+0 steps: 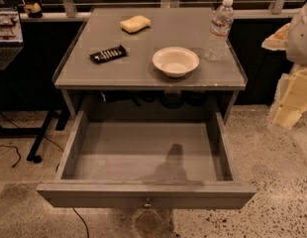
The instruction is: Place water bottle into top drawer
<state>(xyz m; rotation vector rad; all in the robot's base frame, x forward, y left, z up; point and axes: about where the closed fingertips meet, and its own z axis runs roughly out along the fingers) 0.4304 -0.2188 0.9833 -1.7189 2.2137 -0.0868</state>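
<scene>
The water bottle (218, 29) stands upright near the right edge of the grey table (143, 71), about midway front to back. It is clear and ribbed, with a white cap and a pale label with red. The top drawer (143, 195) is pulled fully out below the table top. It is empty inside, and its small metal knob (147, 203) sits centred on the front. My gripper (288, 105) hangs at the right edge of the view, off the table's right side, at about the height of the bottle's top and well apart from it. It holds nothing that I can see.
A white bowl (175, 61) sits right of centre on the table, just left of the bottle. A black remote-like bar (108, 54) lies to the left and a yellow sponge (134, 23) at the back. Cables and a stand foot (34, 152) lie on the floor to the left.
</scene>
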